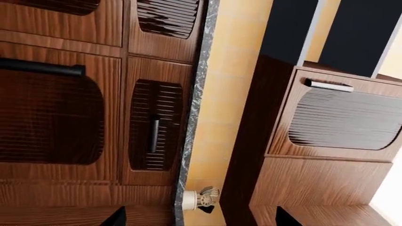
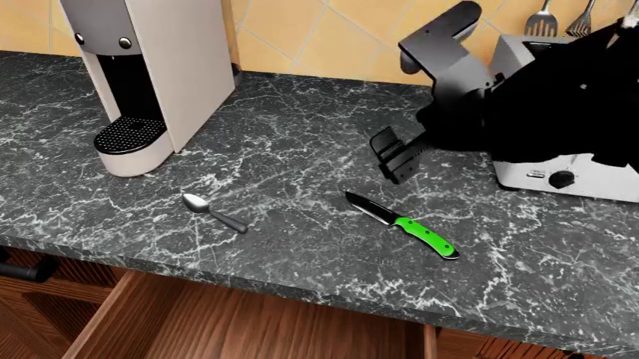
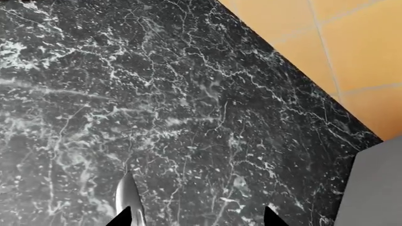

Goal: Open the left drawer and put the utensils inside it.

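Finds the left drawer (image 2: pixel 250 321) already pulled out under the front edge of the bench (image 2: pixel 299 127), with bare wood planks showing inside and neither utensil in it. Puts the task, by that reading, past the opening and at the first pick-up. Places both utensils on the dark marble: the spoon (image 2: pixel 212 212) near the front edge, just ahead of the coffee machine (image 2: pixel 150 75), and the green-handled knife (image 2: pixel 405 224) lying flat well to its right, blade pointing back and left, in front of the toaster (image 2: pixel 569 149). Shows the right hand (image 2: pixel 391 158) hanging above the bench just behind the knife's blade tip, touching nothing, fingers spread and empty; confirms the spread in the right wrist view, where two dark fingertips (image 3: pixel 125 217) stand well apart over bare marble with a pale metal sliver beside one of them, too little of it to say which utensil. Shows the left hand (image 1: pixel 197 219) only in its own wrist view, likewise spread and holding nothing, facing cabinet fronts away from the utensils. Calls next for bringing the right hand forward and down over the green handle, turning the fingers across it and not along it, closing, lifting, then carrying it out past the bench edge and down into the drawer. Asks for care with so thin and flat a thing: fingertips nearly on the marble before closing.
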{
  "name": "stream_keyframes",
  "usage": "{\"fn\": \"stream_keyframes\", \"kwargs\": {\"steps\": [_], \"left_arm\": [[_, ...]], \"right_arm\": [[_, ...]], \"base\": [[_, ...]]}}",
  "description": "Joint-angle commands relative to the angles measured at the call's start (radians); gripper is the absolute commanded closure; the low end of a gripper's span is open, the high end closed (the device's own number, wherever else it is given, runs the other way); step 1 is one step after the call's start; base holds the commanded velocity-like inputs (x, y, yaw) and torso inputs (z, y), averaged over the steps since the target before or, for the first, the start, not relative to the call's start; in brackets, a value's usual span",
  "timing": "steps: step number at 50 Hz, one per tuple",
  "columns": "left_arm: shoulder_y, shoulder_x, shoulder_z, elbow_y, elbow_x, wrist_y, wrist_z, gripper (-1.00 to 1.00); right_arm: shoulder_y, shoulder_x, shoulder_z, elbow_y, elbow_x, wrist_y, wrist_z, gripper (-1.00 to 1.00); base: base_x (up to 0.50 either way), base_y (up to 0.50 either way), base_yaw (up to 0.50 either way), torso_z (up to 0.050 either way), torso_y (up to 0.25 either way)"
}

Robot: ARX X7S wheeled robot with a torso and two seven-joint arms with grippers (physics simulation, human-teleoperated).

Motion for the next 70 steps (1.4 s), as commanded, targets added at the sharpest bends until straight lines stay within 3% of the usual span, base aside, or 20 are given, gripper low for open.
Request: {"fn": "stream_keyframes", "kwargs": {"steps": [1, 15, 32, 42, 70], "left_arm": [[-0.005, -0.002, 0.019, -0.001, -0.009, 0.009, 0.0, -1.0], [-0.013, -0.011, 0.101, -0.001, -0.077, 0.027, 0.0, -1.0], [-0.012, -0.01, 0.105, -0.001, -0.081, 0.03, 0.0, -1.0], [-0.018, -0.016, 0.155, -0.001, -0.12, 0.035, 0.0, -1.0], [-0.023, -0.014, 0.119, -0.001, -0.075, 0.036, 0.0, -1.0]], "right_arm": [[-0.029, 0.007, -0.026, 0.031, 0.002, -0.001, -0.077, -1.0], [-0.027, 0.021, -0.073, 0.005, -0.007, 0.023, -0.167, -1.0], [-0.053, 0.036, -0.141, -0.034, -0.052, 0.035, -0.184, -1.0], [-0.062, 0.117, -0.097, -0.137, 0.062, 0.076, -0.155, -1.0], [-0.147, 0.176, -0.139, -0.094, -0.024, -0.019, -0.204, -1.0]], "base": [[0.0, 0.0, 0.0, 0.0, 0.0], [0.0, 0.0, 0.0, 0.0, 0.0], [0.0, 0.0, 0.0, 0.0, 0.0], [0.0, 0.0, 0.0, 0.0, 0.0], [0.0, 0.0, 0.0, 0.0, 0.0]]}}
